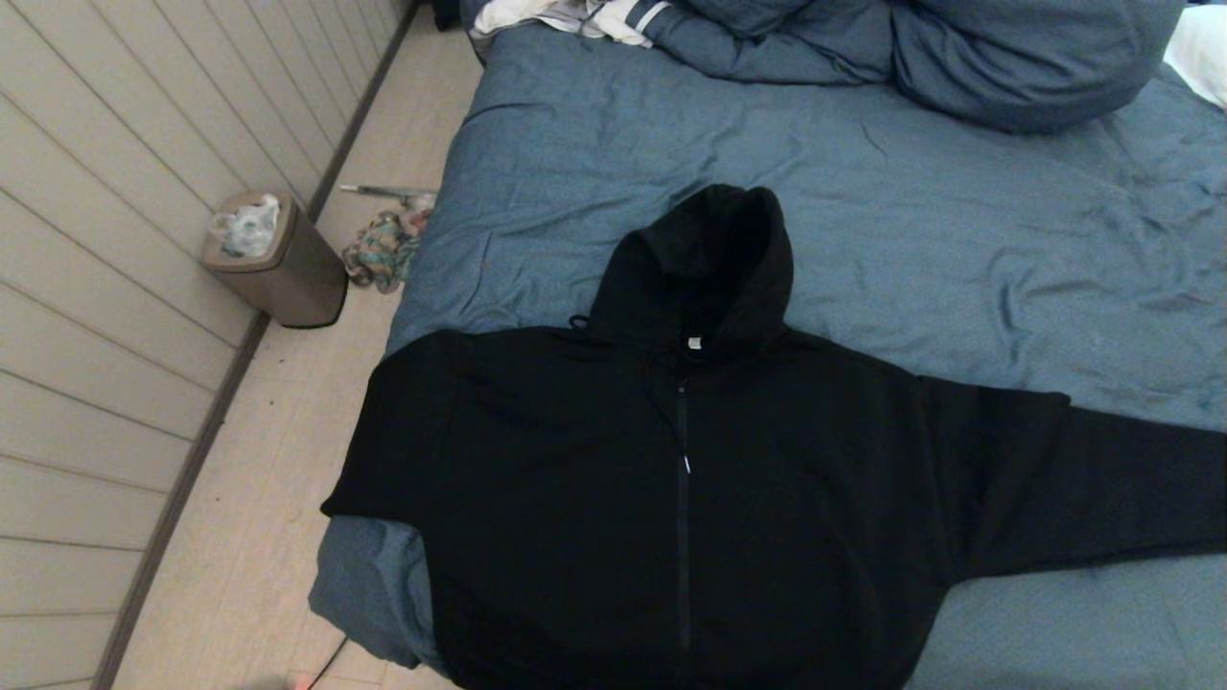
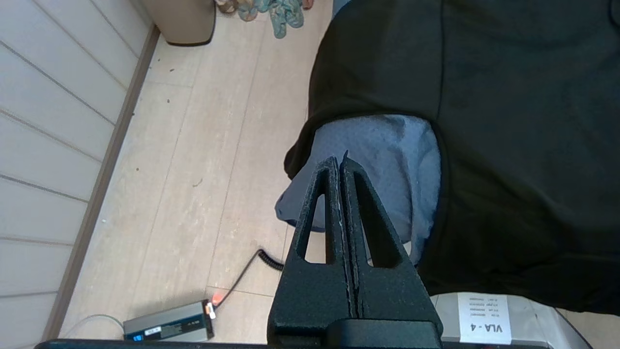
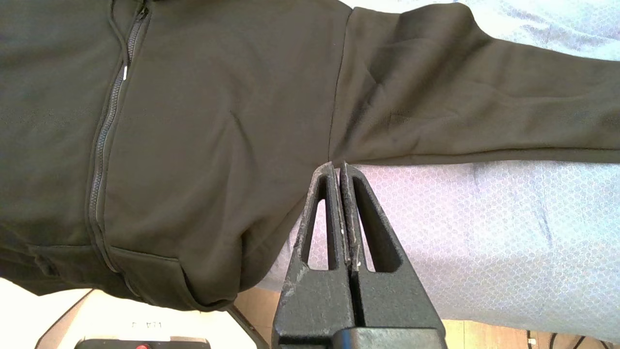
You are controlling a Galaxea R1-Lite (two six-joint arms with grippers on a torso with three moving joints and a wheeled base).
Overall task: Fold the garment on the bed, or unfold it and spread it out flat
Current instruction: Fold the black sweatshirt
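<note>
The bed (image 1: 911,220), covered in a wrinkled slate-blue duvet, fills most of the head view and serves as the broad soft surface on which the work is to be done; its near left corner juts out over the pale floor (image 1: 288,460), and blue pillows (image 1: 959,57) are bunched at the far end, out of the way. On the near part of the bed lies the black zip-front hoodie (image 1: 594,479), front up with the zip closed, its hood (image 1: 714,259) pointing toward the pillows and its right-hand sleeve (image 1: 1102,479) stretched out sideways across the duvet. The other sleeve does not lie out flat: its shoulder reaches the bed's left edge, and how the sleeve itself lies I cannot tell. The hem also runs past the near edge. So the garment looks already spread, which I judge suits folding it rather than opening it further. A white striped cloth (image 1: 575,17) sits crumpled at the far corner by the pillows. On the floor beside the wall stand a small bin (image 1: 278,259) and a multicoloured rag (image 1: 383,249). The left gripper (image 2: 340,162) hangs above the bed's near left corner, jaws pressed together and holding nothing. The right gripper (image 3: 339,167) hovers by the armpit of the outstretched sleeve, jaws likewise closed and empty, both seemingly parked before any grasp.
</note>
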